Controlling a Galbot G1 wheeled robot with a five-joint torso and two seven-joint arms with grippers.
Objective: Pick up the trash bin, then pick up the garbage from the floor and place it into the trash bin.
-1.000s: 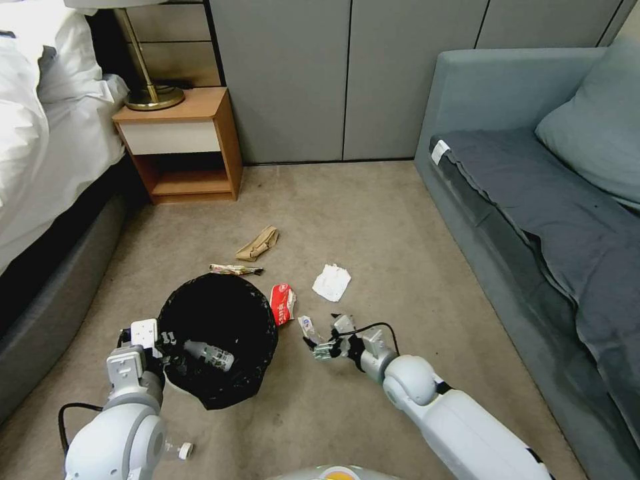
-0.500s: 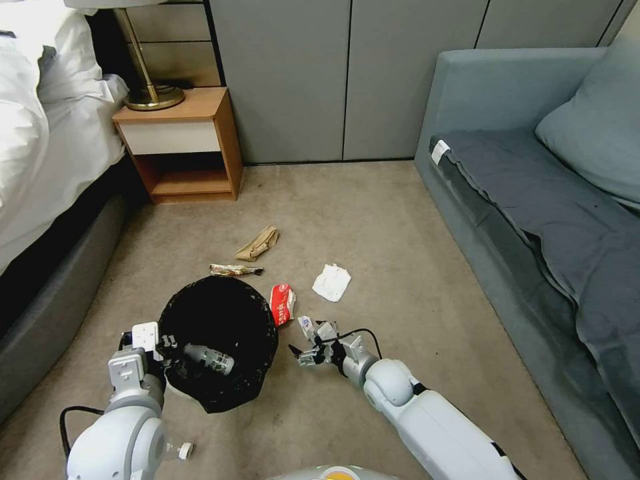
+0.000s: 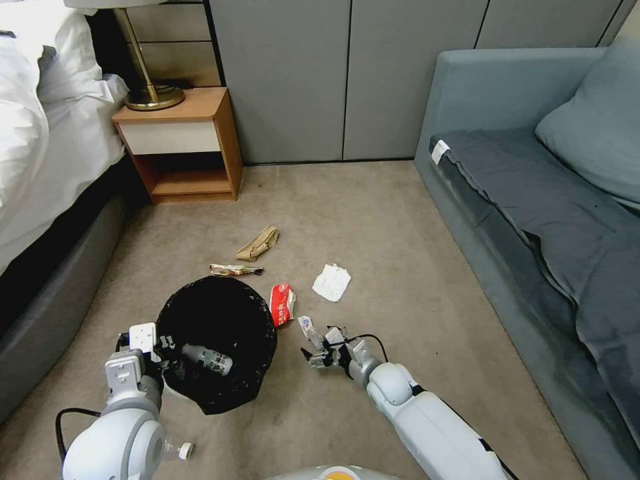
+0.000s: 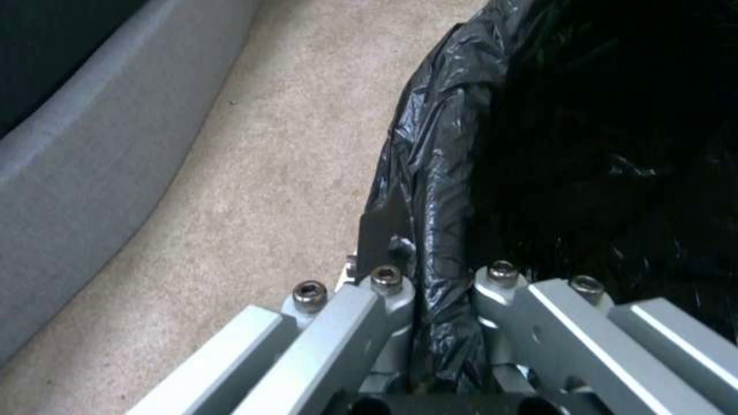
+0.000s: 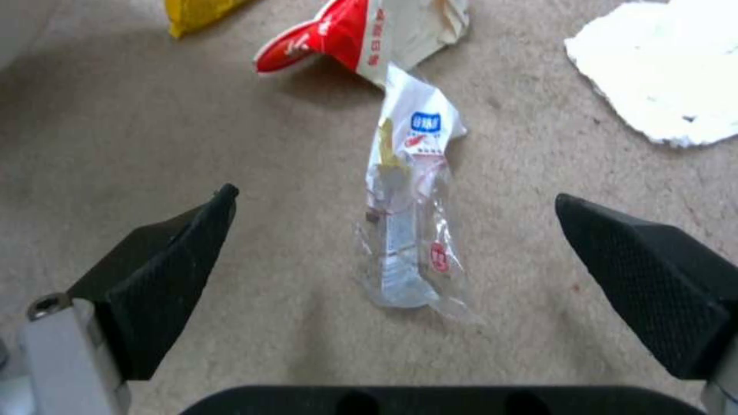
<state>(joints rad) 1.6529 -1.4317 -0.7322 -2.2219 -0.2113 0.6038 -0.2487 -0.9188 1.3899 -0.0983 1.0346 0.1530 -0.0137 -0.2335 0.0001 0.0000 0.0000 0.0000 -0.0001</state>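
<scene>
My left gripper (image 3: 160, 347) is shut on the near-left rim of the trash bin (image 3: 217, 333), a round bin lined with a crinkled black bag (image 4: 438, 190); a clear bottle (image 3: 210, 359) lies inside it. To the bin's right, my right gripper (image 3: 319, 347) hangs open low over the floor (image 3: 400, 267). Its black fingertips (image 5: 169, 271) stand on either side of a clear plastic wrapper (image 5: 407, 230) without touching it. More garbage lies beyond: a red wrapper (image 3: 283, 303), a white tissue (image 3: 331, 282), a patterned wrapper (image 3: 235, 270) and a brown paper bag (image 3: 258, 243).
A bed (image 3: 40, 167) runs along the left and a grey sofa (image 3: 533, 200) along the right. A wooden nightstand (image 3: 183, 143) with a brass lamp stands at the back left. Another small clear bottle (image 3: 177, 451) lies by my left arm. A yellow wrapper (image 5: 196, 10) lies near the red one.
My right arm has lowered toward the floor and its gripper has shifted slightly by the clear wrapper, staying open. The left gripper keeps its hold on the bin.
</scene>
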